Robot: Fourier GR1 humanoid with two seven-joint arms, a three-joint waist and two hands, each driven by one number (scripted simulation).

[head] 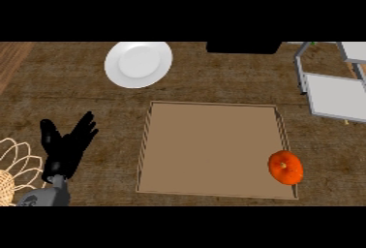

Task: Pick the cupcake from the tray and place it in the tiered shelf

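Note:
A flat brown tray [214, 145] lies in the middle of the counter. On its right rim, near the front corner, rests a round orange object [285, 167] with a small stem mark; it looks more like a pumpkin or tangerine than a cupcake. The grey tiered shelf [334, 94] stands at the far right, its lower level facing me. My left hand [66, 145] rests at the lower left, left of the tray, fingers straight and spread upward, holding nothing. My right hand shows nowhere in the head view.
A white plate [138, 64] sits at the back, left of centre. A black box [243, 47] stands at the back edge. A cream wire basket [14, 167] pokes in at the lower left, beside my left forearm.

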